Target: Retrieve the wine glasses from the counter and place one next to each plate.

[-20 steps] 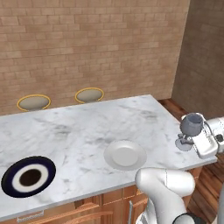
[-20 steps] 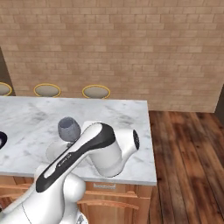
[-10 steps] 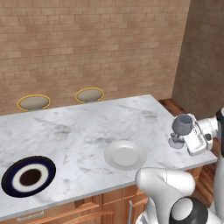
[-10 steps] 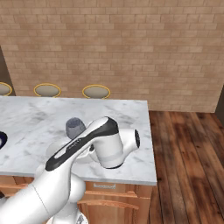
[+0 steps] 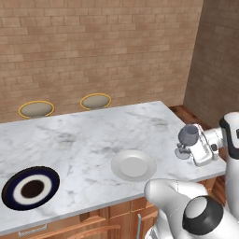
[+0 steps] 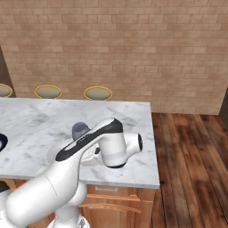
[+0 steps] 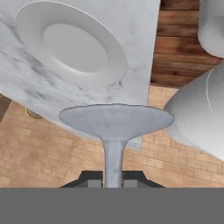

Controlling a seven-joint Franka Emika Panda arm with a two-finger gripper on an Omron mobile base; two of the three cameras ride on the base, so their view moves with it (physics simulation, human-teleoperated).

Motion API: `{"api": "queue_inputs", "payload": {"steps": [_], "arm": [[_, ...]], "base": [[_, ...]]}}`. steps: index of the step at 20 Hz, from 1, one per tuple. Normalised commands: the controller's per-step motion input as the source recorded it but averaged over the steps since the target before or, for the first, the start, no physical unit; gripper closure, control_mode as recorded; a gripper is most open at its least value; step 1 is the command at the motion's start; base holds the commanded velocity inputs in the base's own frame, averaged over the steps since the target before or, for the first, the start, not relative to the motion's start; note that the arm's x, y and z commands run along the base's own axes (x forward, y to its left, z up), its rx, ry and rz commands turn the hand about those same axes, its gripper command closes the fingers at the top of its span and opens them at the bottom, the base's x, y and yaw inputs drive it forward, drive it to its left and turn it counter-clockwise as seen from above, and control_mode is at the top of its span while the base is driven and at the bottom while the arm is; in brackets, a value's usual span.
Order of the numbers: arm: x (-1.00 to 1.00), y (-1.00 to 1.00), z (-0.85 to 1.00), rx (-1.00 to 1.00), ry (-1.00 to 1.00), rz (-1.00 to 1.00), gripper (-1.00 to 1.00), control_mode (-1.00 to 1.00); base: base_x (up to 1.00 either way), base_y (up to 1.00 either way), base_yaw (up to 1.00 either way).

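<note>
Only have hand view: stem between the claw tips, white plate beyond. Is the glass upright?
Observer: Yes. In the left base view the wine glass stands bowl up, foot down, gripped by the stem in the claw.
Operator: Where is it relative to the plate?
Observer: To the right of the white plate and apart from it, near the right end of the island top. I cannot tell whether the foot touches the marble.
Operator: Other plate?
Observer: The navy plate lies at the left end of the same top, with no glass beside it.
</note>
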Motion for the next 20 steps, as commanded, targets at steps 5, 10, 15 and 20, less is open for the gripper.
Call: {"api": "queue_inputs", "payload": {"steps": [5,10,15,20], "arm": [[0.25,0.0,-0.32,0.0,0.0,0.0,1.0,-1.0],[0.24,0.0,-0.41,0.0,0.01,0.0,1.0,-1.0],[0.25,0.0,-0.38,0.0,0.0,0.0,1.0,-1.0],[0.11,0.0,-0.35,0.0,0.0,0.0,1.0,-1.0]], "base": [[0.0,0.0,0.0],[0.0,0.0,0.0],[0.0,0.0,0.0],[0.0,0.0,0.0]]}}
